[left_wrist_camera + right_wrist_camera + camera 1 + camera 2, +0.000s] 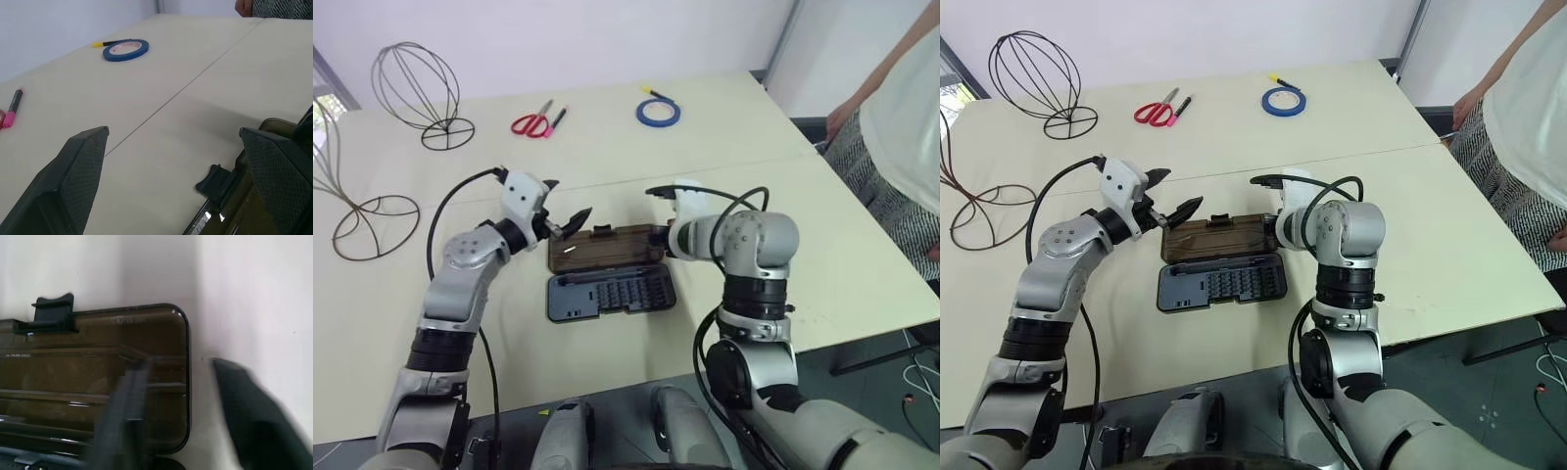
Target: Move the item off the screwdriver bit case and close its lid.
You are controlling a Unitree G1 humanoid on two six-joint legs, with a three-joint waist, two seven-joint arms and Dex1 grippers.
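Note:
The screwdriver bit case (612, 294) lies open at the table's middle, its rows of bits showing. Its smoky brown lid (607, 248) is folded flat on the table behind the tray, the black latch tab (603, 231) on its far edge. My right gripper (178, 363) is open at the lid's right end, one finger over the lid and the other over bare table beside it. My left gripper (563, 204) hangs open just above the lid's left end, holding nothing. The item (354, 204), a tall wire frame with a ring base, stands at the far left, well away from the case.
A smaller, rounder wire cage stand (416, 83) is at the back left. Red scissors (534, 123), a pink marker (558, 119) and a blue tape roll (658, 112) lie at the back. A person (901, 127) stands by the table's right side.

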